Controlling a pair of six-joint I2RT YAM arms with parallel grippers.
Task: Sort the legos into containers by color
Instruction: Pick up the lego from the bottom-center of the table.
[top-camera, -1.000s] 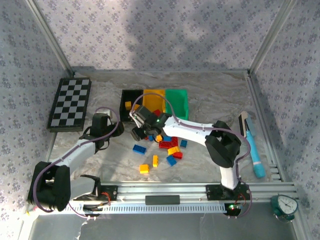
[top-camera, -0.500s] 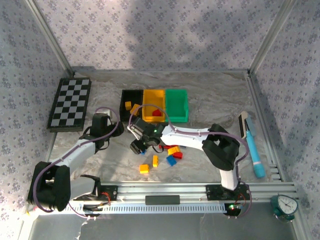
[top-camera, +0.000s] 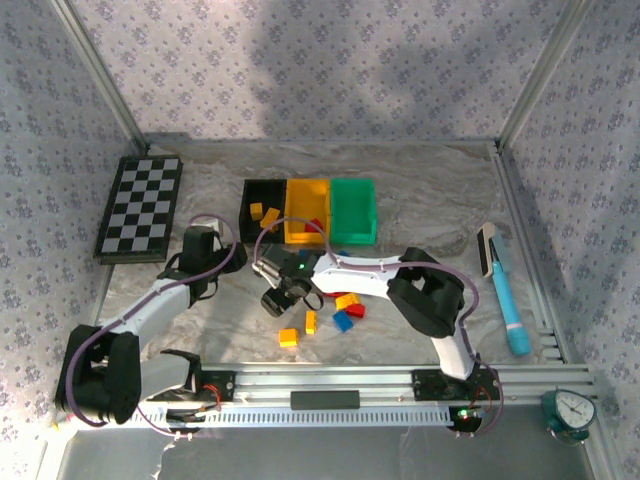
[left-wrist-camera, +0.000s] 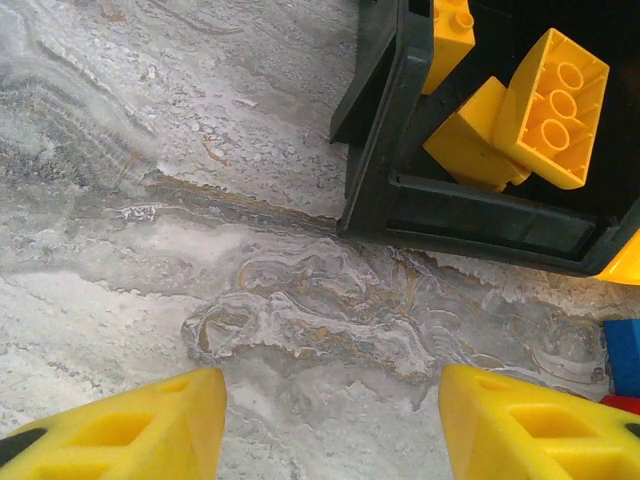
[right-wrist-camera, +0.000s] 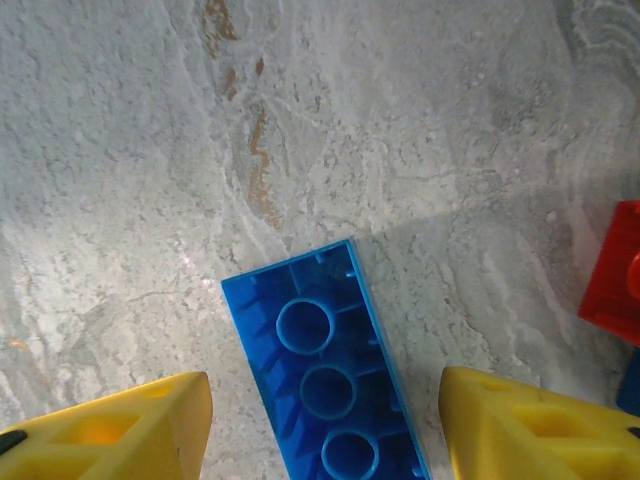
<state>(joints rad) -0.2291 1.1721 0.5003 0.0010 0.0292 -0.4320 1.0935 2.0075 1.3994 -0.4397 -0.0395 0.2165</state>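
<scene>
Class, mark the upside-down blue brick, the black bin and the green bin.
upside-down blue brick (right-wrist-camera: 325, 385), right wrist view, its hollow underside.
black bin (left-wrist-camera: 480, 212), left wrist view, its near wall.
green bin (top-camera: 352, 205), top view, its bare floor.

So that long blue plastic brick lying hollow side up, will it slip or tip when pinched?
Likely stiff: the blue plastic brick shows ribbed inner tubes. Lying flat, it probably won't tip. Its glossy walls might slip.

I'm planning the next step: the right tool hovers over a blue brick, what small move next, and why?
Probably lower the right tool and close on the blue brick: its open fingers flank it, and it lies hollow side up on the table.
</scene>
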